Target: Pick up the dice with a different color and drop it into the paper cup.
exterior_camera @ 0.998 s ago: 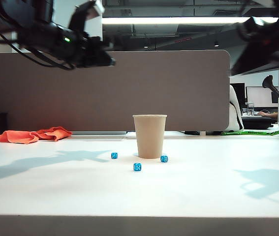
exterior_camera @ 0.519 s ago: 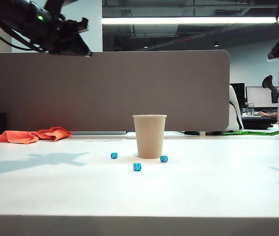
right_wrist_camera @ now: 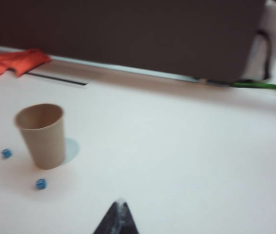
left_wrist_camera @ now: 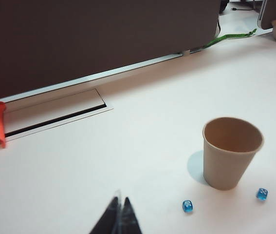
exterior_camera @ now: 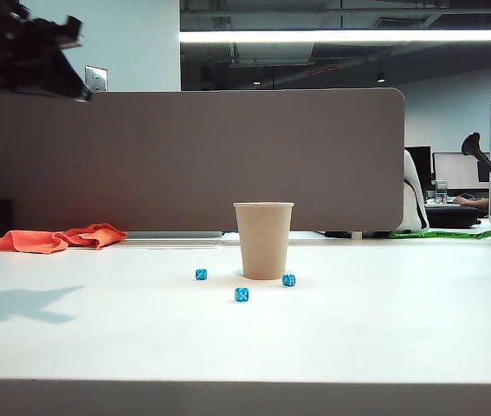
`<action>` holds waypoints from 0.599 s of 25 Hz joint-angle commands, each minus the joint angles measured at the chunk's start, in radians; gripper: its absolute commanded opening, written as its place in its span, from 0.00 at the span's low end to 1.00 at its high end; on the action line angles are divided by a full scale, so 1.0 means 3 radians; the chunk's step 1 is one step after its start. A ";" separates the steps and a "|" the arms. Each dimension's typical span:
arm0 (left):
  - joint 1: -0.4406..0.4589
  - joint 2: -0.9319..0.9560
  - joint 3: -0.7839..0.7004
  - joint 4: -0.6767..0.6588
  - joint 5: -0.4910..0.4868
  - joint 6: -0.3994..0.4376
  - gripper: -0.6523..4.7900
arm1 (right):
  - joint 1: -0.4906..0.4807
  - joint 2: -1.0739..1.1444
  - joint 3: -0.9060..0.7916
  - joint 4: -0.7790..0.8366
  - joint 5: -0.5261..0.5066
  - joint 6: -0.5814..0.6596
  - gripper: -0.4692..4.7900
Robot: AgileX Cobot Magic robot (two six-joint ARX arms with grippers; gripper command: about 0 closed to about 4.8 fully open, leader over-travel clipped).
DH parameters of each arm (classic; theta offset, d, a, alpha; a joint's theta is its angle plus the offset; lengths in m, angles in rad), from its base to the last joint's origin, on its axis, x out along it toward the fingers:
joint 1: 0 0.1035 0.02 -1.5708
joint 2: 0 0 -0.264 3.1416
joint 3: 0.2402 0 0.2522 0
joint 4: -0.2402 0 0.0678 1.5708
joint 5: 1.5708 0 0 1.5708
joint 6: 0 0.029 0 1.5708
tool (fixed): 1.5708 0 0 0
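I'm holding both arms high above the desk (exterior_camera: 384,329): left pincer (left_wrist_camera: 119,214) and right pincer (right_wrist_camera: 119,214) pressed together, empty. Beyond, paper cup (exterior_camera: 263,240) stands among blue dice (exterior_camera: 242,295). Orange die unseen, probably inside; only checking remains.

The cup (exterior_camera: 263,240) is matt kraft-brown paper, smooth, with a rolled rim. The three blue dice (exterior_camera: 242,295) look like glossy translucent plastic. The worktop (exterior_camera: 384,329) is smooth, pale, with a soft sheen. Far left lies crumpled orange cloth (exterior_camera: 50,237). The partition (exterior_camera: 184,156) behind looks matt, fabric-like. Both claws, left (left_wrist_camera: 118,218) and right (right_wrist_camera: 118,217), are dark, matt.
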 commanded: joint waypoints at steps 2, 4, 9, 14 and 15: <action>-0.0009 -0.0401 -0.0210 -0.0005 -0.0132 -0.0088 0.11 | -0.0243 -0.0638 -0.0347 0.0032 0.0065 0.0237 0.09; -0.0009 -0.0632 -0.0245 -0.0201 -0.0135 -0.0088 0.11 | -0.0365 -0.1036 -0.0473 -0.0153 0.0045 0.0240 0.09; -0.0010 -0.0970 -0.0247 -0.0535 -0.0261 -0.0084 0.11 | -0.0416 -0.1614 -0.0566 -0.0462 0.0043 0.0266 0.09; -0.0011 -0.1389 -0.0268 -0.0783 -0.0357 -0.0092 0.11 | -0.0402 -0.1778 -0.0609 -0.0476 0.0005 0.0301 0.09; -0.0011 -0.1467 -0.0275 -0.0843 -0.0388 -0.0097 0.11 | -0.0395 -0.1779 -0.0617 -0.0465 0.0008 0.0301 0.09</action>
